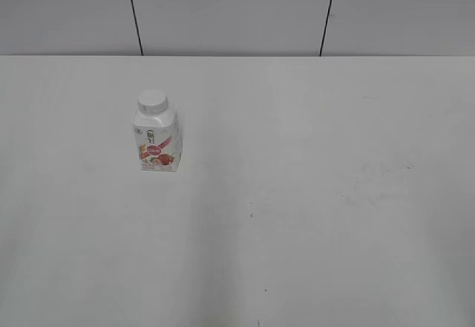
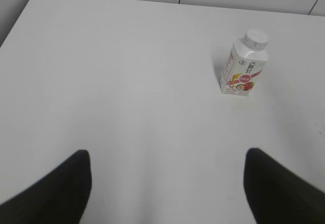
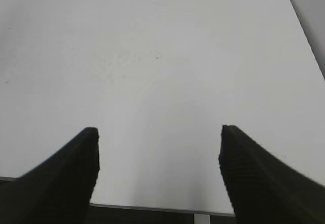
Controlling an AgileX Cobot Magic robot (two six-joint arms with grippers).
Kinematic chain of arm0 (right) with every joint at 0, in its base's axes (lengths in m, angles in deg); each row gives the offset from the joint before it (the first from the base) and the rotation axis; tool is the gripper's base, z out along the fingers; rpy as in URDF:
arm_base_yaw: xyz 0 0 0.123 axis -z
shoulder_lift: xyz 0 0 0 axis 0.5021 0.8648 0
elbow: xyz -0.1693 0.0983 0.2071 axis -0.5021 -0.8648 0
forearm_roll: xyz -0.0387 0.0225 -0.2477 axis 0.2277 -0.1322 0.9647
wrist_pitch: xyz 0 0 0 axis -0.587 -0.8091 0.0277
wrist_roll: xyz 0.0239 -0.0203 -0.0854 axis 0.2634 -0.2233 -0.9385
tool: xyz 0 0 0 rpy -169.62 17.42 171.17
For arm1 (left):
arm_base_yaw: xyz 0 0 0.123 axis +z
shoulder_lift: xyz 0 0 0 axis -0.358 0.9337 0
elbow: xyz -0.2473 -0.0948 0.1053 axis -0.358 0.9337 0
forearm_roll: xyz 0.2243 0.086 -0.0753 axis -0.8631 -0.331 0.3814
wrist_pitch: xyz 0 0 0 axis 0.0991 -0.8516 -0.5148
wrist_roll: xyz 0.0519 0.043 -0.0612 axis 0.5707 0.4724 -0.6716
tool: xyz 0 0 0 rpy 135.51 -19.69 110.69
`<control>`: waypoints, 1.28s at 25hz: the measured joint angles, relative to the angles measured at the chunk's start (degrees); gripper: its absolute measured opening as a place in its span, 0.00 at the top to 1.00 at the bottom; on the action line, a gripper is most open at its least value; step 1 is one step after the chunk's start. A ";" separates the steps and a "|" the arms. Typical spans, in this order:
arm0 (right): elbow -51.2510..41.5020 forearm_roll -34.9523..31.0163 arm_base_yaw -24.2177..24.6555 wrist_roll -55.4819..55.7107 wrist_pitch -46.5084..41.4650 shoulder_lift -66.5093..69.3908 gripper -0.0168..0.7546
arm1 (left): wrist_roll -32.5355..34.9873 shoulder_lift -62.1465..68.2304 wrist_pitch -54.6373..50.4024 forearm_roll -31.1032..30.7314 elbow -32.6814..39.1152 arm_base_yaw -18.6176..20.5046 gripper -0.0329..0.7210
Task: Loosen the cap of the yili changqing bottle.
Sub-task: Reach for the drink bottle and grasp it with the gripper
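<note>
White table [image 1: 312,216] before grey panelled wall [image 1: 223,12]

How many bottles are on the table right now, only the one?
1. The yili changqing bottle stands upright on the left part of the table, its cap on. The right wrist view shows only bare tabletop; nothing appears hidden.

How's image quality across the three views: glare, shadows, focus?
Exterior view: even, flat light, no glare; the bottle and cap are fairly sharp, with a faint shadow to the right on the table. Left wrist view: the label is readable, the left gripper fingers are dark blurs. Right wrist view: the right gripper fingers are near-black but show ribbing; the bottle is out of frame.
</note>
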State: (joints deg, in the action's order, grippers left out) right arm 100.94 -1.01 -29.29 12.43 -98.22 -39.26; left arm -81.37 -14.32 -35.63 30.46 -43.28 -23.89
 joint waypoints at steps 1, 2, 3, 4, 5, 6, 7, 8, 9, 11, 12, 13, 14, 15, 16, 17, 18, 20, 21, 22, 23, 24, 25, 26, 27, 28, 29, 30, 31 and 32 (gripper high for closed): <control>0.00 0.00 0.00 0.00 0.00 0.00 0.22 | 0.00 0.00 0.00 0.00 0.00 0.00 0.21; 0.00 0.00 0.00 0.00 0.00 0.00 0.22 | 0.00 0.00 0.00 0.00 0.00 0.00 0.21; 0.00 0.00 0.00 0.00 0.00 0.00 0.22 | 0.00 0.00 0.00 0.00 0.00 0.00 0.21; 0.00 0.00 0.00 0.00 0.00 0.00 0.22 | 0.00 0.00 0.00 0.00 0.00 0.00 0.21; 0.00 0.00 0.00 0.00 0.00 0.00 0.22 | 0.00 0.00 0.00 0.00 0.00 0.00 0.21; 0.00 0.00 0.00 0.00 0.00 0.00 0.22 | 0.00 0.00 0.00 0.00 0.00 0.00 0.21; 0.00 0.00 0.00 0.00 0.00 0.00 0.22 | 0.00 0.00 0.00 0.00 0.00 0.00 0.21; 0.00 0.00 0.00 0.00 0.00 0.00 0.22 | 0.00 0.00 0.00 0.00 0.00 0.00 0.21; 0.00 0.00 0.00 0.00 0.00 0.00 0.22 | 0.00 0.00 0.00 0.00 0.00 0.00 0.21; 0.00 0.00 0.00 0.00 0.00 0.00 0.22 | 0.00 0.00 0.00 0.00 0.00 0.00 0.21; 0.00 0.00 0.00 0.00 0.00 0.00 0.22 | 0.00 0.00 0.00 0.00 0.00 0.00 0.21; 0.00 0.00 0.00 0.00 0.00 0.00 0.22 | 0.00 0.00 0.00 0.00 0.00 0.00 0.21; 0.00 0.00 0.00 0.00 0.00 0.00 0.22 | 0.00 0.00 0.00 0.00 0.00 0.00 0.21; 0.00 0.00 0.00 0.00 0.00 0.00 0.22 | 0.00 0.00 0.00 0.00 0.00 0.00 0.21; 0.00 0.00 0.00 0.00 0.00 0.00 0.22 | 0.00 0.00 0.00 0.00 0.00 0.00 0.21; 0.00 0.00 0.00 0.00 0.00 0.00 0.22 | 0.00 0.00 0.00 0.00 0.00 0.00 0.21; 0.00 0.00 0.00 0.00 0.00 0.00 0.22 | 0.00 0.00 0.00 0.00 0.00 0.00 0.21; 0.00 0.00 0.00 0.00 0.00 0.00 0.22 | 0.00 0.00 0.00 0.00 0.00 0.00 0.21; 0.00 0.00 0.00 0.00 0.00 0.00 0.22 | 0.00 0.00 0.00 0.00 0.00 0.00 0.21; 0.00 0.00 0.00 0.00 0.00 0.00 0.22 | 0.00 0.00 0.00 0.00 0.00 0.00 0.21; 0.00 0.00 0.00 0.00 0.00 0.00 0.22 | 0.00 0.00 0.00 0.00 0.00 0.00 0.21; 0.00 0.00 0.00 0.00 0.00 0.00 0.22 | 0.00 0.00 0.00 0.00 0.00 0.00 0.21; 0.00 0.00 0.00 0.00 0.00 0.00 0.22 | 0.00 0.00 0.00 0.00 0.00 0.00 0.21; 0.00 0.00 0.00 0.00 0.00 0.00 0.22 | 0.00 0.00 0.06 0.00 0.00 0.00 0.21; 0.00 0.00 0.00 0.00 0.00 0.00 0.22 | 0.00 0.00 0.20 0.00 -0.06 0.00 0.21; 0.00 0.00 0.00 0.00 0.00 0.00 0.22 | 0.00 0.00 0.51 0.00 -0.42 0.00 0.21; 0.00 0.00 0.00 0.00 0.00 0.00 0.22 | 0.00 0.00 1.24 0.00 -0.92 0.00 0.21; 0.00 0.00 0.00 0.00 0.00 0.00 0.22 | 0.00 0.10 2.12 0.00 -1.74 0.00 0.21; 0.00 0.00 0.00 0.00 0.00 0.00 0.22 | 0.07 0.73 3.30 -0.08 -2.74 0.00 0.21; 0.00 0.00 0.00 0.00 0.00 0.00 0.22 | 0.44 1.52 4.71 -0.24 -3.57 0.00 0.21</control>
State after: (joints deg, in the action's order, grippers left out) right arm 100.94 -1.01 -29.29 12.43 -98.22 -39.26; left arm -80.93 -12.80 -30.91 30.22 -46.85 -23.89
